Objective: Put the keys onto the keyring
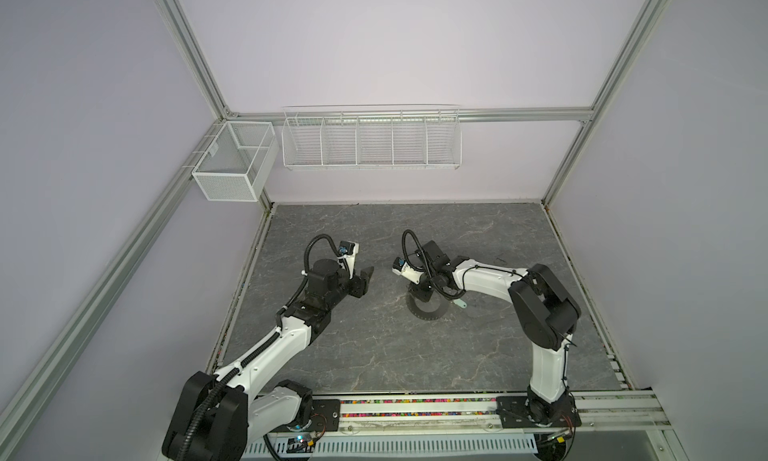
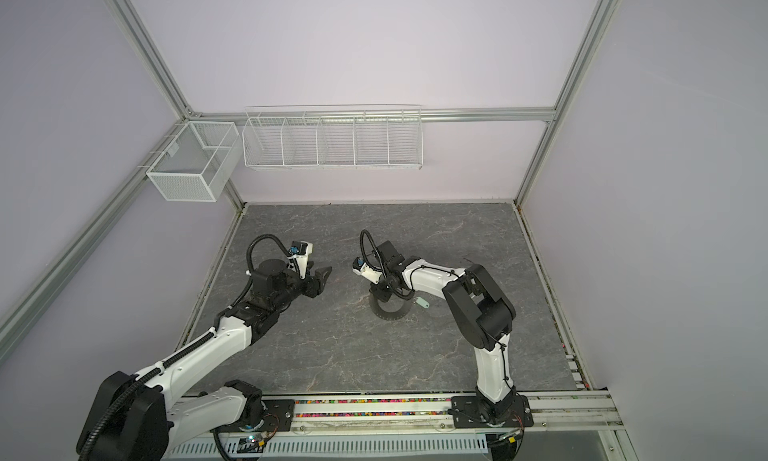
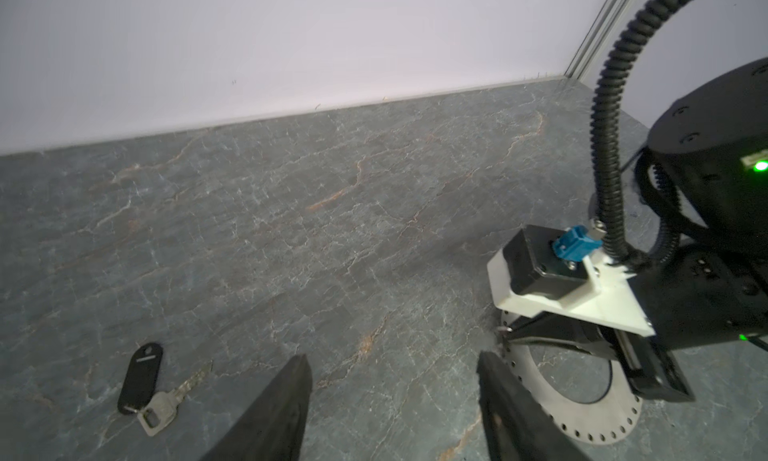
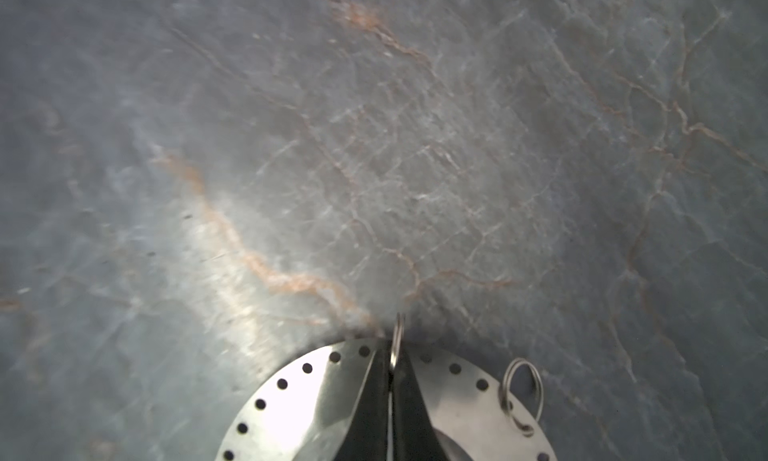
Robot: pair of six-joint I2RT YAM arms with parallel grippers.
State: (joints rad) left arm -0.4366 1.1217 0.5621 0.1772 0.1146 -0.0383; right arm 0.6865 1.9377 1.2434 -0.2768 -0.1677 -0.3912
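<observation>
Keyring [image 4: 299, 400]: flat grey metal disc, wide central hole, tiny holes round the rim, lying flat on the grey veined tabletop [image 4: 457, 147] directly beneath the right gripper [image 4: 390, 353]. Jaws there clenched on a small wire loop [image 4: 398, 330] standing up at the disc's rim; second wire loop [image 4: 521, 390] free, just beside the jaws. Probably rigid, thin and smooth, light enough to skate on the slab; hard to pinch flat, so best taken by a loop or a tipped-up edge. Loops springy by the look, apt to twist out of a loose pinch.

Left gripper [image 3: 395, 357]: jaws spread wide, nothing between them, above bare tabletop, disc rim near, beyond one fingertip. Small silver key with a black oval plastic tag [image 3: 139, 378] flat on the slab to the other side of those jaws, apart from the disc. Light and flat; probably best gripped across the tag. Key with a pale mint oval plastic head [image 1: 459, 303], in both top views, just beside the disc behind the right jaws; whether on a loop, cannot tell.

Farther out: open slab ahead of both pairs of jaws; pale lilac wall [image 3: 249, 43] well clear. Tightest room between the two wrists.
</observation>
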